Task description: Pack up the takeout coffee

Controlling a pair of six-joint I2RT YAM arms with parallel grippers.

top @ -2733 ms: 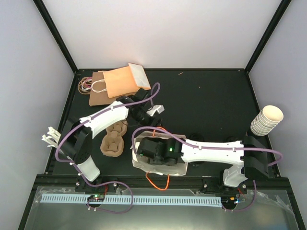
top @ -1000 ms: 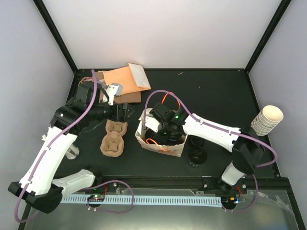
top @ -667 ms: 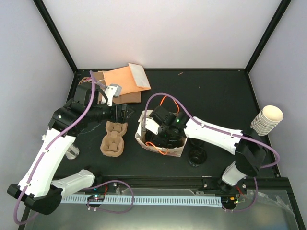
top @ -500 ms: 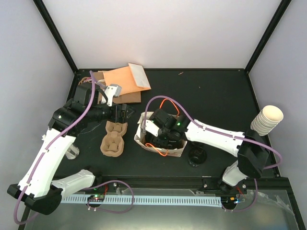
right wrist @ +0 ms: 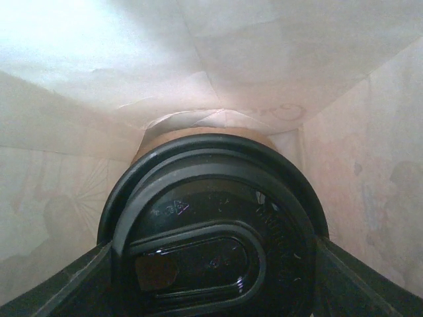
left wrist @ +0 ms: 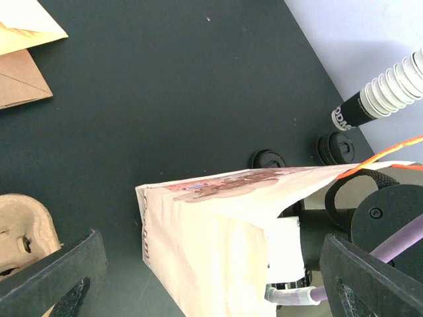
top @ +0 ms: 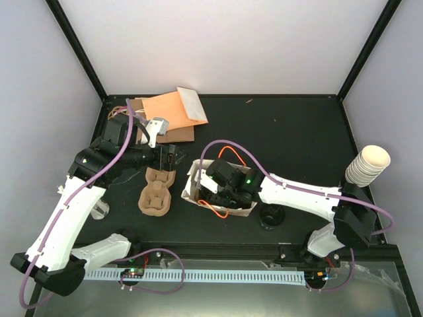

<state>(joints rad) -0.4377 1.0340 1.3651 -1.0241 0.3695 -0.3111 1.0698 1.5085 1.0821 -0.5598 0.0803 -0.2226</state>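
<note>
The takeout coffee (right wrist: 211,251) is a tan cup under a black lid, and it sits inside a cream paper bag (top: 190,188). My right gripper (top: 215,187) reaches into the bag's mouth and is shut on the coffee. In the right wrist view its fingers (right wrist: 59,290) press both sides of the lid, with bag walls (right wrist: 218,59) all round. My left gripper (top: 168,157) is open and empty, just left of the bag and apart from it. In the left wrist view the bag (left wrist: 211,231) shows between the spread fingers (left wrist: 59,277).
A brown pulp cup carrier (top: 155,195) lies left of the bag. Flat paper bags (top: 168,112) lie at the back left. Loose black lids (top: 271,214) lie right of the bag. A stack of cream cups (top: 367,165) stands at the right edge.
The right gripper has moved back over the whole span, and the bag has shifted with it. Since 2.7 s ago the left arm swung back left; lately it is still.
</note>
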